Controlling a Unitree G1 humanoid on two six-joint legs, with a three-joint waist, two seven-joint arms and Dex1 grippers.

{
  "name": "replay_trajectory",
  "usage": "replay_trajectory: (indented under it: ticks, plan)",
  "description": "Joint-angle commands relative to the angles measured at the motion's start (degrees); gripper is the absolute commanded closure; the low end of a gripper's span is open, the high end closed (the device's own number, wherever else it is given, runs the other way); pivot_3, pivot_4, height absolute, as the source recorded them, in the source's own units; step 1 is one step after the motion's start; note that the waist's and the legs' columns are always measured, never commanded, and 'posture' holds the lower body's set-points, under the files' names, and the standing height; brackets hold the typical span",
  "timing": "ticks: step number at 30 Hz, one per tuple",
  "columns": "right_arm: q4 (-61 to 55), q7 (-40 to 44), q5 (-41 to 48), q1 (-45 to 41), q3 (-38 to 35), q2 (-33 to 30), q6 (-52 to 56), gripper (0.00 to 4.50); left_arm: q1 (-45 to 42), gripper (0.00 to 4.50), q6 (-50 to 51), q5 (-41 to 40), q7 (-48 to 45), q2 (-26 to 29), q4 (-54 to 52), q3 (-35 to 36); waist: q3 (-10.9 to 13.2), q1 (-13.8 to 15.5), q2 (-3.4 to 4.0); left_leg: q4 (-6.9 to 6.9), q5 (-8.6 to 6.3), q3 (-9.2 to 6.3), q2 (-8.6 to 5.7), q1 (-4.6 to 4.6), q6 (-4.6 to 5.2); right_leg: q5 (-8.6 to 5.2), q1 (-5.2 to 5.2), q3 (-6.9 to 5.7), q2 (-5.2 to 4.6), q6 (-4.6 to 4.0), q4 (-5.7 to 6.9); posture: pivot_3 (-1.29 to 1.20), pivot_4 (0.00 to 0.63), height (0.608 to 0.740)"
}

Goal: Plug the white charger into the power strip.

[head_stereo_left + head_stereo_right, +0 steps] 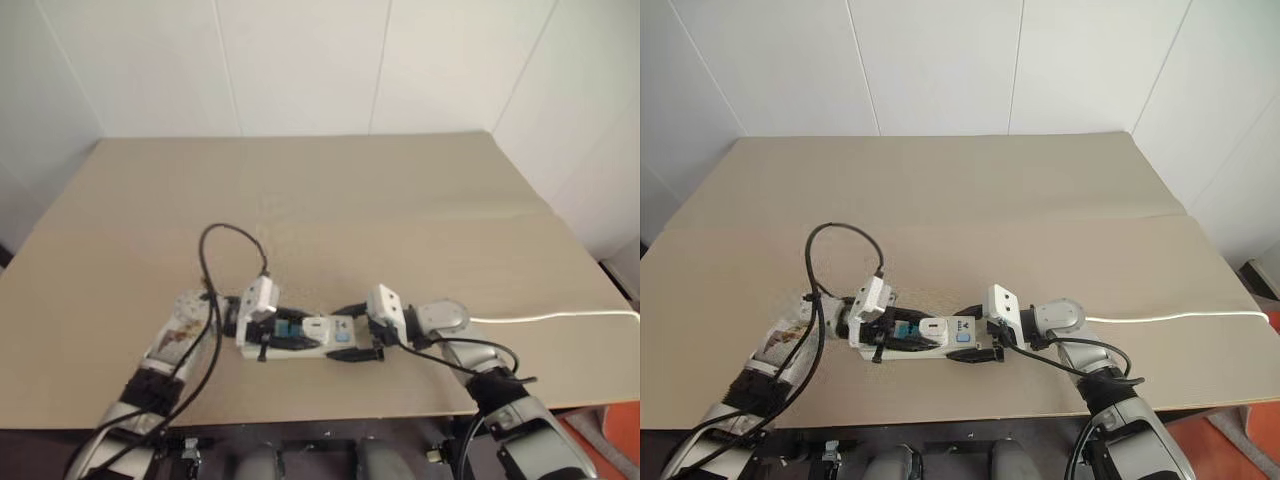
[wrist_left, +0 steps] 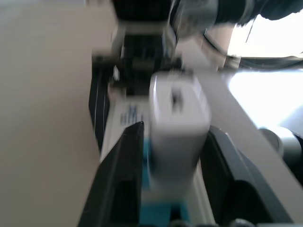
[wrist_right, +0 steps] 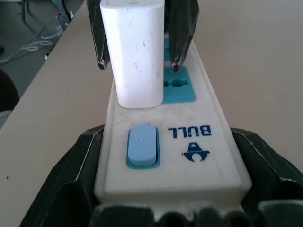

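Left pincer [image 3: 137, 38] level near the worktop [image 1: 380, 200], pointing right, fingers parted either side of white charger [image 3: 135, 52], barely clear. Charger upright in a socket of power strip [image 3: 189, 156], mid-worktop near edge. Risk: a finger snagging on withdrawal, tilting the plug out. Right pincer [image 3: 173, 184] pointing left, clamped on the strip's switch end.
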Motion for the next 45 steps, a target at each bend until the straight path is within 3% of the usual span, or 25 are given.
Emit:
replay_trajectory:
  ticks: [1, 5, 13, 15, 17, 26, 34, 45]
  plan:
    - [2.17, 0.41, -3.02, 1.35, 1.41, -0.99, 1.82, 1.08, 0.49, 1.24, 2.86, -0.45, -0.68, 0.38, -1.07, -0.02, 0.0, 0.07, 0.0, 0.01, 0.0, 0.0, 0.0, 0.0, 0.0, 0.0, 0.0, 0.0, -0.01, 0.0, 0.0, 0.0, 0.15, 0.74]
    - [2.28, 0.51, -3.02, 1.25, 1.47, -0.78, 1.69, 1.08, 0.02, 0.04, 5.08, -2.19, -1.08, 1.25, -4.17, 1.69, 0.01, 0.05, -0.01, 0.0, 0.0, 0.0, 0.0, -0.03, 0.0, 0.0, -0.02, 0.0, 0.0, 0.0, 0.0, 0.0, 0.15, 0.74]
    - [2.41, 0.69, -2.67, 1.16, 1.27, -0.57, 1.72, 1.08, -2.0, 0.01, 7.95, -5.92, -2.25, 6.21, -10.25, 6.56, 0.02, 0.05, -0.03, 0.0, 0.0, -0.01, 0.01, -0.09, 0.0, 0.0, -0.07, -0.01, 0.0, 0.0, -0.02, 0.0, 0.15, 0.74]
    - [2.26, 0.75, -2.12, 0.97, 0.68, -0.76, 2.31, 0.34, -2.29, 0.0, 8.79, -6.86, -2.08, 6.99, -11.04, 7.89, 0.02, 0.04, -0.03, 0.01, 0.0, 0.0, 0.01, -0.09, 0.0, 0.0, -0.06, -0.01, 0.0, 0.0, -0.03, 0.0, 0.15, 0.74]
    - [1.91, 0.52, -2.06, 0.89, -0.06, -1.26, 2.23, 0.02, -2.28, 0.0, 8.82, -7.24, -1.96, 7.43, -11.47, 8.77, 0.05, 0.04, -0.06, 0.0, 0.0, -0.01, 0.01, -0.11, 0.0, 0.0, -0.08, -0.02, 0.0, 0.0, -0.04, 0.0, 0.15, 0.74]
    - [-9.02, 0.77, 3.59, 3.02, -7.9, -8.2, 6.22, 0.02, -0.69, 0.0, 8.62, -7.76, -1.71, 8.92, -11.66, 10.97, 0.24, 1.19, -0.05, 0.01, -0.01, -0.01, 0.0, -0.43, 0.01, 0.01, -0.24, -0.07, -0.03, -0.01, -0.29, 0.0, 0.15, 0.74]
    - [-20.29, 0.68, 8.5, 7.09, -15.8, -15.77, 9.95, 0.02, 2.48, 0.0, 8.73, -8.67, -1.93, 12.02, -12.76, 14.79, 0.26, 1.41, -0.06, 0.02, -0.01, -0.01, 0.04, -1.19, 0.02, 0.01, -1.07, -0.06, 0.0, -0.01, -0.21, 0.0, 0.15, 0.74]
    - [-29.93, 0.33, 13.8, 20.2, -28.37, -26.81, 13.53, 0.02, 13.08, 0.0, 7.64, -5.44, 1.97, 22.52, -14.98, 23.45, 0.29, 1.67, -0.06, 0.02, -0.03, 0.01, 0.04, -1.18, 0.05, 0.0, -1.02, -0.06, -0.03, 0.0, -0.31, 0.0, 0.15, 0.74]
